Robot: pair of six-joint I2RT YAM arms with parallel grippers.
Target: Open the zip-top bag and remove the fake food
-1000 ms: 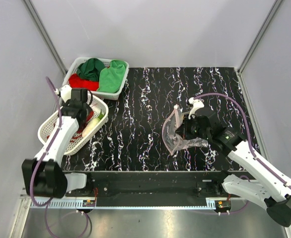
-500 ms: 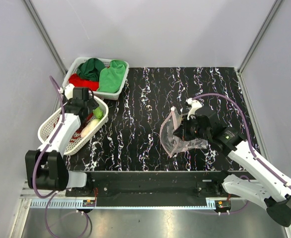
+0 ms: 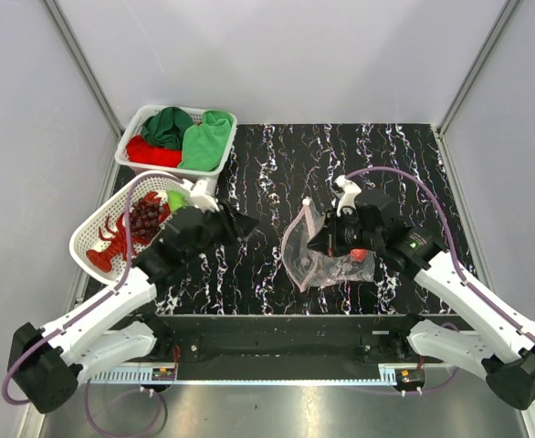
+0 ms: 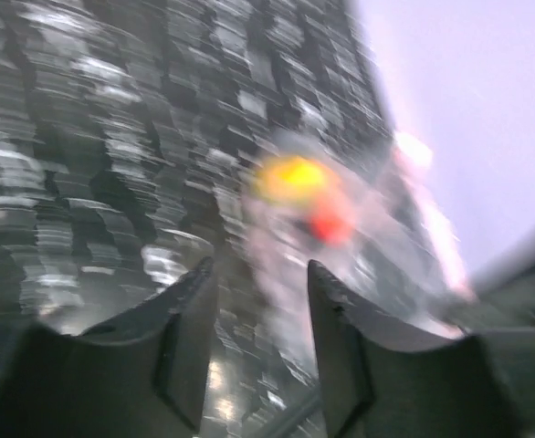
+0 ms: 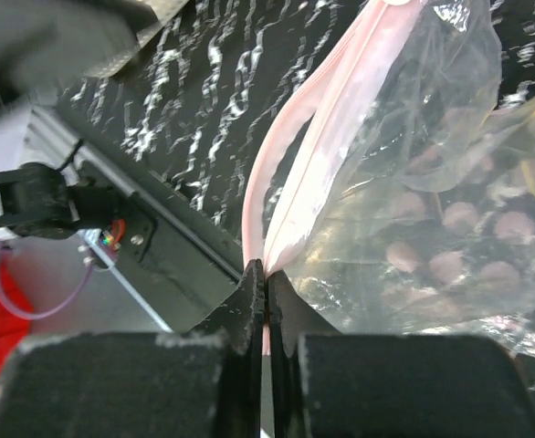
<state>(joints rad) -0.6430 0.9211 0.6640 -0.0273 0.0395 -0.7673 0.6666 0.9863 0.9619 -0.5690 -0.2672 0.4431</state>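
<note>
Zip-top bag [image 3: 315, 254] hangs pinched by its pink strip in right gripper [image 5: 265, 274]; left gripper [image 4: 257, 292] parted, empty, near it

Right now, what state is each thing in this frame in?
zip-top bag: mouth partly open, fake food inside.
right gripper: shut on the bag's pink zip strip.
left gripper: open, empty, facing the bag.
round basket: holds lobster and grapes.
rectangular basket: holds folded cloths.
</note>
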